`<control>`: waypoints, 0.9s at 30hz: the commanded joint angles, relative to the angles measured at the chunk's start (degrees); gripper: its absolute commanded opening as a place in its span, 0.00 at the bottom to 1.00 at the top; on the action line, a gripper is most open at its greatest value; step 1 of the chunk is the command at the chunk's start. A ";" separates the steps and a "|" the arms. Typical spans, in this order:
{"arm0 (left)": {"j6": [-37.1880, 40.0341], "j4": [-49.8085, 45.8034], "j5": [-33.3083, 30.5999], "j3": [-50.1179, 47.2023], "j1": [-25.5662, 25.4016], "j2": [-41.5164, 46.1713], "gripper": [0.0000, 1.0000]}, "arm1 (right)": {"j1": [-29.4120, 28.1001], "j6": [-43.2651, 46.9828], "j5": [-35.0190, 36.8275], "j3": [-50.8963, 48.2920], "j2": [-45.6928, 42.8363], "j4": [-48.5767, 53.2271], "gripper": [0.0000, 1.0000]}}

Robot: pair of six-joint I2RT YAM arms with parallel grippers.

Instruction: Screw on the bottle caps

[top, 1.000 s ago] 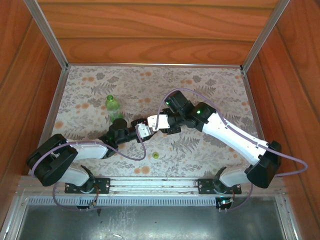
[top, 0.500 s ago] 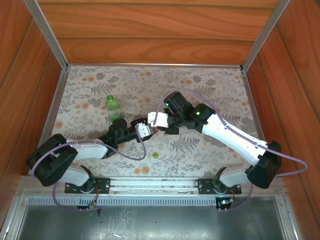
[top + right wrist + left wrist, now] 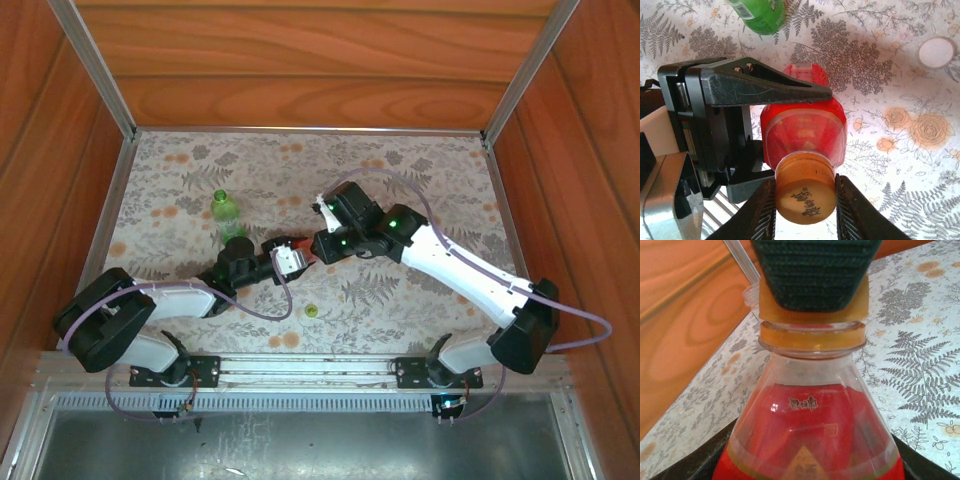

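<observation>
Green bottle [image 3: 222, 207] is standing alone at the left, L gripper [image 3: 289, 259] is clamping the red bottle [image 3: 805, 125] by its body mid-table, R gripper [image 3: 805, 202] is pinching tight on the orange cap [image 3: 805, 192] sitting on that bottle's neck, w/ the yellow-green cap [image 3: 312, 311] lying loose on the flowered cloth [image 3: 420, 170] nearby.

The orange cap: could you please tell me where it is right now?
The orange cap sits on the red bottle, low in the right wrist view, pinched by the right claw.
</observation>
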State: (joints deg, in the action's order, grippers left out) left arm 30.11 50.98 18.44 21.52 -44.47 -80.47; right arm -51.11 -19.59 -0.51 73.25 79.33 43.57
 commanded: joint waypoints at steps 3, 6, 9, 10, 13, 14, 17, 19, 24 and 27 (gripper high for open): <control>0.02 -3.57 2.14 -1.28 -0.63 -0.67 0.58 | 0.67 30.66 3.14 -5.32 -6.94 -6.67 0.45; 0.13 -3.61 1.96 -1.27 -0.61 -0.81 0.58 | 0.70 52.24 -2.92 -8.36 -10.03 -8.93 0.49; 0.25 -3.54 1.73 -1.30 -0.61 -0.84 0.58 | 0.75 63.70 -3.09 -6.14 -9.03 -7.09 0.51; 0.39 -3.59 1.73 -1.33 -0.55 -0.85 0.58 | 0.77 68.32 -3.50 -3.86 -7.66 -3.77 0.51; 0.46 -3.61 1.69 -1.32 -0.62 -0.83 0.58 | 0.75 78.99 -4.07 -0.15 -4.97 2.11 0.52; 0.43 -3.61 1.69 -1.33 -0.55 -0.83 0.58 | 0.75 81.38 -4.00 0.19 -4.53 2.42 0.53; 0.47 -3.54 1.61 -1.39 -0.58 -0.75 0.58 | 0.92 85.84 -4.37 1.39 -2.61 4.02 0.53; 0.56 -3.58 1.45 -1.48 -0.61 -0.66 0.58 | 1.10 86.94 -4.66 2.27 -1.37 4.87 0.52; 0.57 -3.60 1.34 -1.48 -0.60 -0.61 0.58 | 1.37 87.01 -5.41 2.27 0.27 5.06 0.48; 0.56 -3.61 1.43 -1.49 -0.60 -0.64 0.58 | 1.38 86.24 -5.20 1.55 0.89 4.10 0.44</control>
State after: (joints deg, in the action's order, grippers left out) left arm 30.26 50.78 19.27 21.47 -44.64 -80.51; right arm -50.15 62.72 -4.62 74.48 79.66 46.72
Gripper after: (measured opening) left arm 0.584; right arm 0.448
